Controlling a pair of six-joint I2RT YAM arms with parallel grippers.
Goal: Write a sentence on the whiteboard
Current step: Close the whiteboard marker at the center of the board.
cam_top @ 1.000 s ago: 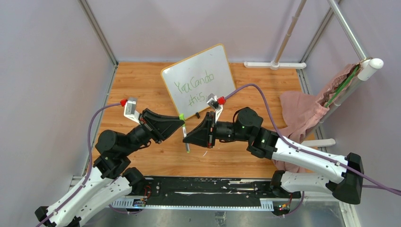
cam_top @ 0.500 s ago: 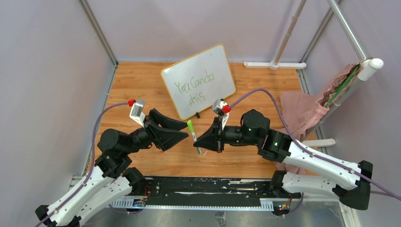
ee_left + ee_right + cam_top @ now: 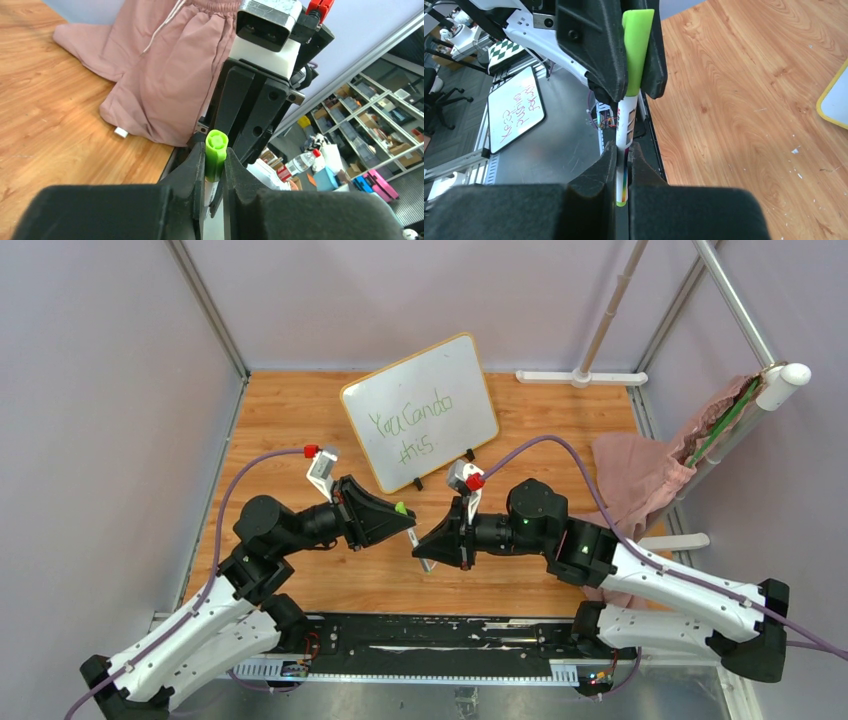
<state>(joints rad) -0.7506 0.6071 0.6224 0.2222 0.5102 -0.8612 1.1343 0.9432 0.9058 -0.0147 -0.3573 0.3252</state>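
Sentence (image 3: 410,425) on whiteboard (image 3: 455,365) at 12, looks done. Capping: L gripper (image 3: 210,167) pinches cap (image 3: 216,150), R gripper (image 3: 624,155) pinches marker barrel (image 3: 625,120) — next, R gripper lets go.

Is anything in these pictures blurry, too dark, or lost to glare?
Top view: even light, no glare on the whiteboard, the sentence legible. Left wrist view: the marker is crisp, the left gripper a dark soft mass. Right wrist view: the table grain is sharp, the right gripper murky.

Pale lilac walls (image 3: 90,390) enclose a wooden tabletop (image 3: 290,410), with pink cloth (image 3: 640,475) heaped at its right edge.
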